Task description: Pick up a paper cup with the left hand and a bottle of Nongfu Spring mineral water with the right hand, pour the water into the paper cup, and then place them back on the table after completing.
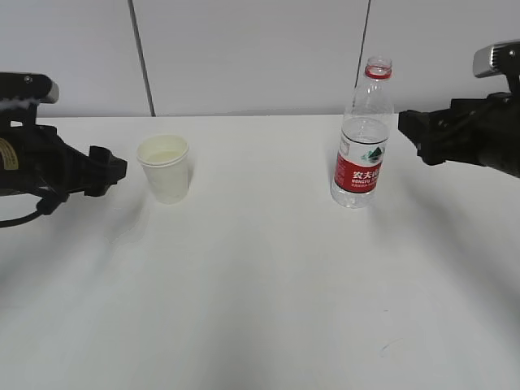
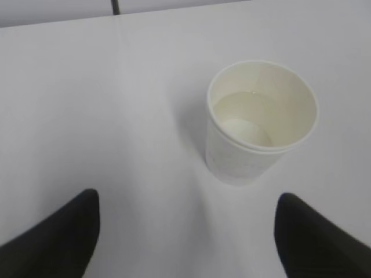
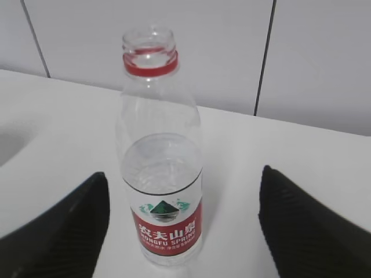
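A white paper cup (image 1: 165, 169) stands upright on the white table (image 1: 260, 276), left of centre, with clear water (image 2: 246, 110) in its lower part. My left gripper (image 1: 112, 171) is open and empty, a short way left of the cup; in the left wrist view the cup (image 2: 258, 124) stands beyond the spread fingertips (image 2: 75, 223). The Nongfu Spring bottle (image 1: 363, 138), capless with a red neck ring and red label, stands upright at right of centre, partly filled. My right gripper (image 1: 409, 130) is open and empty, just right of it. In the right wrist view the bottle (image 3: 162, 179) stands between and beyond the fingers (image 3: 290, 214).
A grey panelled wall (image 1: 260, 49) runs behind the table's far edge. The bare tabletop stretches between cup and bottle and toward the front.
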Robot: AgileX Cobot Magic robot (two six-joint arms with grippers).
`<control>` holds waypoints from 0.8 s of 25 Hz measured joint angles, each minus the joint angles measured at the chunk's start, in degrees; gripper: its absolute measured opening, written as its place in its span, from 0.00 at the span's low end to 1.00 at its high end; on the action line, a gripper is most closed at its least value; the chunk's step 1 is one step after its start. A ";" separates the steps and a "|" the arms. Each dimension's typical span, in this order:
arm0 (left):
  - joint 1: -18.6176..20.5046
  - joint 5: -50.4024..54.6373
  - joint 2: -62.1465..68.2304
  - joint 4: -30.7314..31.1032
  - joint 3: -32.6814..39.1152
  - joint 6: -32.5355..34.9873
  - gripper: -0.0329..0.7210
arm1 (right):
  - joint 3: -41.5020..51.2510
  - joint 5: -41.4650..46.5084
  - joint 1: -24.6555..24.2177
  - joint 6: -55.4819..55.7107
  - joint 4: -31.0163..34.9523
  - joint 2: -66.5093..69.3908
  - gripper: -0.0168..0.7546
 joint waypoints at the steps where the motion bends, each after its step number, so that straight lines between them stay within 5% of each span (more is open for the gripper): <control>1: 0.00 1.81 -0.86 -0.20 0.00 -0.15 0.79 | 0.00 0.11 0.00 0.25 0.00 -0.50 0.79; 10: -2.16 14.66 -6.65 -2.37 -3.18 -0.64 0.79 | -3.27 9.66 0.00 2.56 0.00 -4.86 0.79; 20: -5.73 32.59 -6.73 -5.07 -20.13 -0.65 0.72 | -19.32 29.69 0.00 2.70 0.14 -5.50 0.79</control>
